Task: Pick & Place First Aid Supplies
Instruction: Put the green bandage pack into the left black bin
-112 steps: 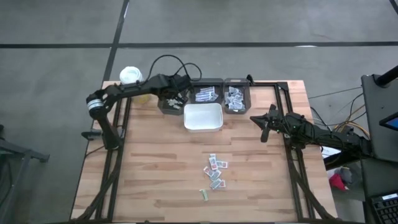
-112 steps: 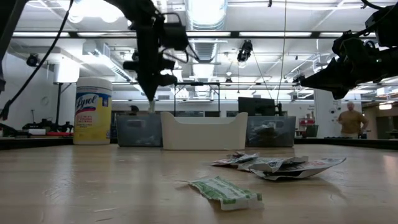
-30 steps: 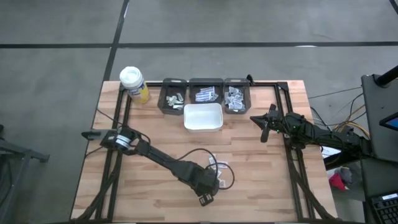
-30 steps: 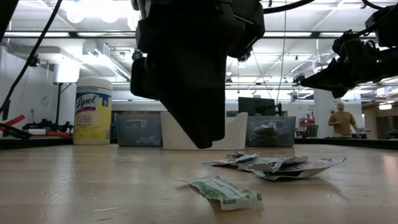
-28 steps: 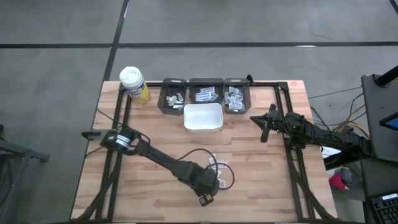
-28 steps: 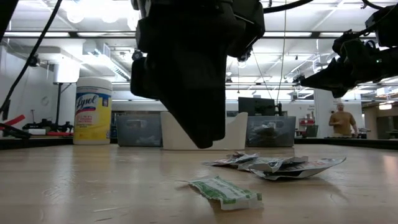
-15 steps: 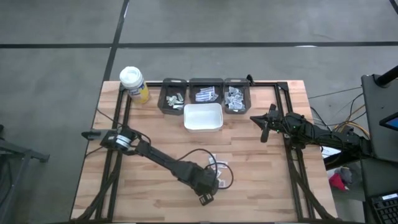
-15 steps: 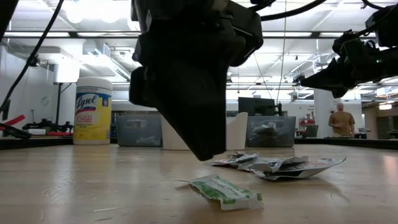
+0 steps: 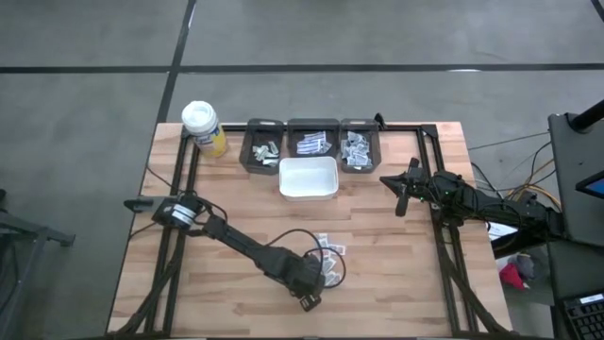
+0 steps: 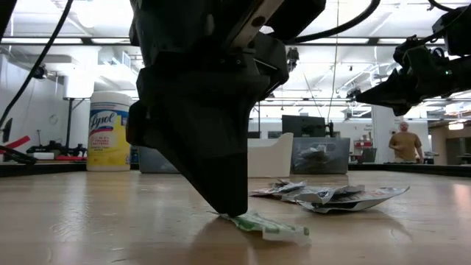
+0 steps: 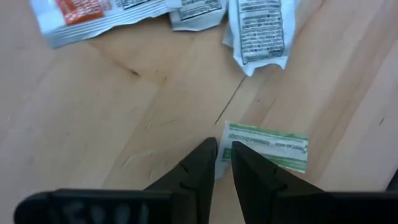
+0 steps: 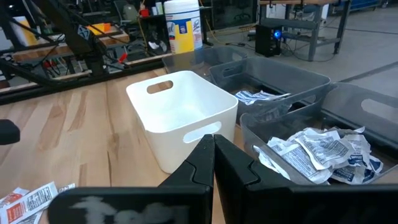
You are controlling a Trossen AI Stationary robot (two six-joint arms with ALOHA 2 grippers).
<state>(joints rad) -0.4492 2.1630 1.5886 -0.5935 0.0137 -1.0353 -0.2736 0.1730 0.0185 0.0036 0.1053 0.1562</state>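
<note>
A: Starting w/ bins — white bin (image 9: 308, 178) looks empty; behind it, three grey bins (image 9: 310, 144) each hold packets.

B: Left gripper (image 11: 223, 151)?

A: Fingers narrowly apart, straddling the edge of a green-print packet (image 11: 266, 145) flat on the table (image 9: 226, 217), nearest the front edge. White packet pile (image 9: 329, 257) just beyond it. Right gripper (image 9: 399, 196) closed, beside white bin.

Green-printed white packet (image 11: 267, 146), red-printed packet (image 11: 99, 17), white bin (image 9: 308, 178)

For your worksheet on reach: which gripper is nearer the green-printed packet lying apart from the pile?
Left. The left gripper is down at the green-printed packet; the right gripper waits far off, beside the bins.
</note>
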